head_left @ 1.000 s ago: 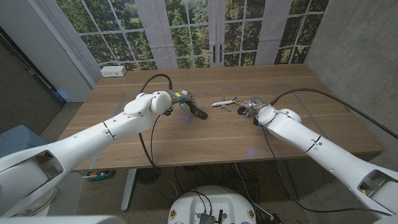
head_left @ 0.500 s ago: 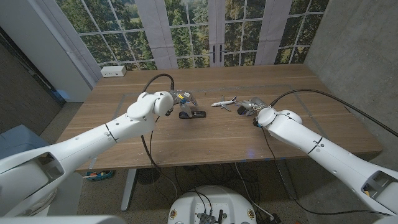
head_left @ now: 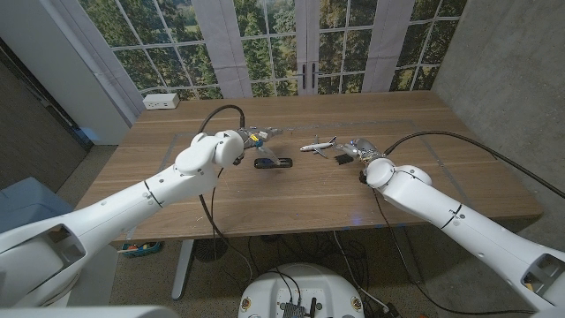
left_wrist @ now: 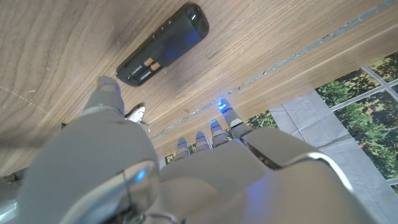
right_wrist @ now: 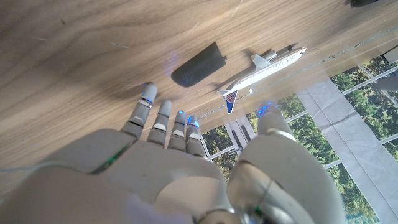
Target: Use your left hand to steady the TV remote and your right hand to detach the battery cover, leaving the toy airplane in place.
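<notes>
Left hand (head_left: 250, 140) is spread, holding nothing, just behind the remote (head_left: 272, 162), which lies on the bench (head_left: 291, 199) long axis roughly left-right, battery bay uncovered with cells showing in the left wrist view. The airplane (head_left: 318, 145) sits between the hands. Cover (head_left: 342, 158) lies loose on the bench just ahead of the spread, unladen right hand (head_left: 357, 150); detachment judged done.
</notes>
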{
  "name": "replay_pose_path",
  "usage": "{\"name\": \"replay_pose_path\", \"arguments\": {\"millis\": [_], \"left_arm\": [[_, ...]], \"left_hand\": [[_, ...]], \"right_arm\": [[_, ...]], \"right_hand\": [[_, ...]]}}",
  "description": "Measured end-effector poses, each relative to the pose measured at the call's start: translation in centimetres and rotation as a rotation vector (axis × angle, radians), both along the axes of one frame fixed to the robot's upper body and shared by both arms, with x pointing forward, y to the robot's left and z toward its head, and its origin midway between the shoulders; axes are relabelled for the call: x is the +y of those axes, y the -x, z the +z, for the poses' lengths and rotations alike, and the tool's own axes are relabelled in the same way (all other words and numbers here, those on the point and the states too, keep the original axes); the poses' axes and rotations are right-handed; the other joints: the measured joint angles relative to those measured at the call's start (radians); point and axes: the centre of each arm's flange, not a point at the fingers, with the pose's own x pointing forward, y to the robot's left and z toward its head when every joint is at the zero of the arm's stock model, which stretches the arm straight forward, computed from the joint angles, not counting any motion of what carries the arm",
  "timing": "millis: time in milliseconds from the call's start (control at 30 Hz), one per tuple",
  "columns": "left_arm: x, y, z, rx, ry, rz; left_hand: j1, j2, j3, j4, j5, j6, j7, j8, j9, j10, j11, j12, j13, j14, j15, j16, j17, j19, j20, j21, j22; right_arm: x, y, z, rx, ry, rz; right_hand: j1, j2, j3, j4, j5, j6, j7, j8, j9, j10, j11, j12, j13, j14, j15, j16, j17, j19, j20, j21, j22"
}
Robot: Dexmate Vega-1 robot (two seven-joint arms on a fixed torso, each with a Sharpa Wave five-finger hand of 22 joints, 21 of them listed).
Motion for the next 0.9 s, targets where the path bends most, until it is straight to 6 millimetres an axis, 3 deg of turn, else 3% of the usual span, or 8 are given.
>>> {"name": "replay_pose_path", "arguments": {"millis": [167, 400, 667, 900], "left_arm": [[0.4, 0.4, 0.1, -0.034, 0.065, -0.068], [1.3, 0.5, 0.0, -0.06, 0.2, -0.185], [2.2, 0.4, -0.3, -0.066, 0.387, -0.32], [3.2, -0.1, -0.9, -0.029, 0.599, -0.439]], "left_hand": [[-0.12, 0.017, -0.025, 0.025, 0.0, -0.006, -0.022, 0.0, 0.0, -0.002, 0.002, 0.0, 0.0, -0.035, 0.011, 0.0, 0.001, -0.084, 0.019, -0.097, 0.003], [-0.22, 0.027, -0.047, 0.046, 0.0, -0.008, -0.041, 0.0, -0.005, -0.01, -0.008, 0.0, -0.004, -0.038, 0.009, 0.0, 0.0, -0.086, 0.021, -0.179, 0.003], [-0.323, 0.052, -0.066, 0.086, 0.001, -0.008, -0.056, 0.026, -0.007, -0.008, -0.043, 0.02, -0.009, -0.036, -0.041, 0.016, 0.0, -0.09, -0.011, -0.2, 0.003], [-0.444, 0.065, -0.098, 0.134, 0.016, -0.012, -0.07, 0.036, -0.014, -0.007, -0.072, 0.031, -0.014, -0.037, -0.084, 0.023, -0.005, -0.089, -0.041, -0.219, 0.003]], "right_arm": [[-0.2, 0.4, -0.2, -0.081, -0.023, 0.02], [-1.1, 0.4, -1.0, -0.181, -0.079, 0.065], [-1.5, 0.3, -1.2, -0.278, -0.16, 0.155], [-1.5, 0.3, -1.2, -0.355, -0.268, 0.273]], "right_hand": [[-0.034, -0.007, -0.024, 0.012, 0.008, -0.031, -0.02, -0.001, -0.015, -0.052, -0.005, -0.012, -0.029, -0.066, -0.014, -0.05, -0.036, -0.046, 0.003, -0.062, -0.003], [-0.091, -0.001, -0.049, 0.033, 0.008, -0.024, -0.069, -0.001, -0.026, -0.085, -0.039, -0.012, -0.067, -0.097, -0.038, -0.083, -0.074, -0.053, -0.005, -0.109, -0.002], [-0.123, 0.009, -0.068, 0.042, 0.008, -0.04, -0.064, -0.001, -0.035, -0.069, -0.058, -0.012, -0.111, -0.095, -0.069, -0.102, -0.125, -0.025, -0.103, -0.142, -0.002], [-0.194, 0.001, -0.101, 0.07, 0.008, -0.016, -0.052, 0.005, -0.04, -0.045, -0.07, -0.008, -0.147, -0.079, -0.085, -0.107, -0.162, -0.007, -0.139, -0.175, -0.002]]}}
